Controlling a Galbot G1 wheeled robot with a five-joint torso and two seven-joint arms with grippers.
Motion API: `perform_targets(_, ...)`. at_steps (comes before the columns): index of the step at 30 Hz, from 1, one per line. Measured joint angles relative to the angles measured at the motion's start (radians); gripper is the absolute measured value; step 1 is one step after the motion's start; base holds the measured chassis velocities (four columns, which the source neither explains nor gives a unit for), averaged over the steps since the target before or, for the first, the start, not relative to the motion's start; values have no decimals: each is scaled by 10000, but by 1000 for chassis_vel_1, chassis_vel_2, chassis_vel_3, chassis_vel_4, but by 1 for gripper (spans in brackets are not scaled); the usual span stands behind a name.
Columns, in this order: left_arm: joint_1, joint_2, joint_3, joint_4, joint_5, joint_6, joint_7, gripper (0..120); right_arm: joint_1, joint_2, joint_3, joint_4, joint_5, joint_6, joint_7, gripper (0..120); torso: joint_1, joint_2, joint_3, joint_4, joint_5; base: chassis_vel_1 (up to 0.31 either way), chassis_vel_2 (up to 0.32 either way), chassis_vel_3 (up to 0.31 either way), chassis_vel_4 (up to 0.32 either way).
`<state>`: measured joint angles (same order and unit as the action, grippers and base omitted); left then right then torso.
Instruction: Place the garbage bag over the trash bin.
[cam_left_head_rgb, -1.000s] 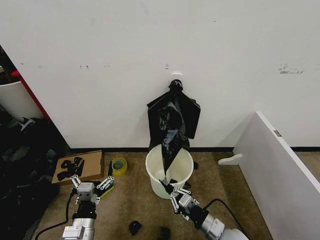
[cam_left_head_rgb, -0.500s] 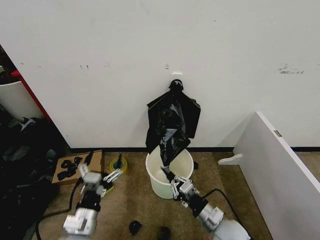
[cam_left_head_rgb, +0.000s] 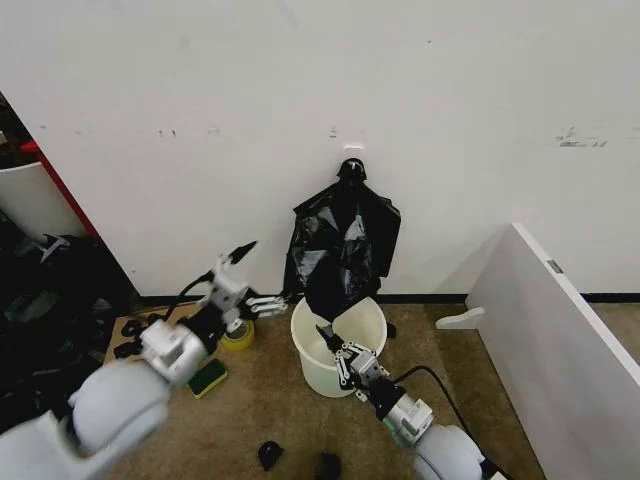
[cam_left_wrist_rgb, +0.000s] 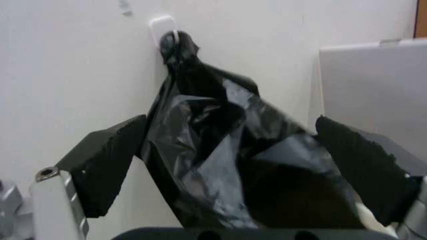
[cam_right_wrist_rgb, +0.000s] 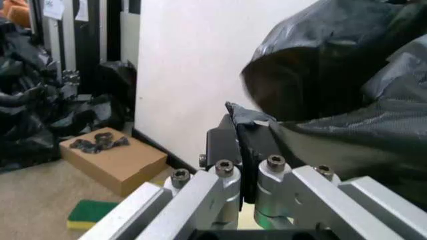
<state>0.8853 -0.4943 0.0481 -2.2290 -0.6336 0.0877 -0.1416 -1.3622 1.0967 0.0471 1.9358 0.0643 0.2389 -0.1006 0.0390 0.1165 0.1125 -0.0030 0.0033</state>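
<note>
Right fingers (cam_right_wrist_rgb: 239, 145) pinching garbage bag (cam_left_head_rgb: 335, 285), left fingers (cam_left_head_rgb: 262, 306) spread wide

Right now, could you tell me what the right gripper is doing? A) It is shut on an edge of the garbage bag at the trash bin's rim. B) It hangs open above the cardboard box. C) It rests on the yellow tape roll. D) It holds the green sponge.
A: the right gripper is pinched on a black corner of the garbage bag at the near rim of the trash bin.
</note>
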Motion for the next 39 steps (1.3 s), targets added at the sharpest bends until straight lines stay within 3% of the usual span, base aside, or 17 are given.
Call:
perform_targets(1, -934, 17, 661, 240, -127, 294, -118, 100, -16, 30, 31, 2, -23, 0, 0, 0, 0, 0, 0, -1, 2, 0, 0, 0, 0)
perform_targets(2, -934, 17, 661, 240, -127, 294, -118, 100, -16, 30, 31, 2, -23, 0, 0, 0, 0, 0, 0, -1, 2, 0, 0, 0, 0)
perform_targets(8, -4001, -486, 3415, 1015, -932, 1364, -567, 100, -110, 160, 138, 11, -162, 49, -6, 0, -1, 0, -1, 5, 2, 0, 0, 0, 0)
perform_targets(13, -5275, -893, 4352, 1513, -1643, 1731, -558, 100, -168, 183, 214, 37, -199, 73, -9, 0, 0, 0, -1, 0, 2, 0, 0, 0, 0)
perform_targets(19, -5720, -1045, 4732, 1895, -2063, 2147, -456, 100, -227, 133, 344, 139, -169, 105, -20, 0, -2, 0, -2, 7, 1, 0, 0, 0, 0)
perform_targets(24, -6041, -1731, 5124, 2486, -2083, 2254, -109, 100, -275, 111, 393, 243, -157, 141, -36, 0, -2, 0, -2, 0, 1, 0, 0, 0, 0)
perform_targets(29, -6405, -1996, 5489, 2765, -2104, 2561, -57, 98, -314, 110, 398, 304, -152, 151, -40, 0, -2, 0, -2, 1, 3, 0, 0, 0, 0)
perform_targets(36, -6465, -2065, 5671, 2921, -2112, 2772, -390, 83, -325, 102, 400, 318, -109, 166, -41, 0, -2, 0, -2, 4, 3, 0, 0, 0, 0)
perform_targets(39, -6459, -2040, 5719, 2959, -2105, 2883, -435, 66, -285, 95, 393, 305, -27, 167, -35, 0, -2, 0, -2, 4, 2, 0, 0, 0, 0)
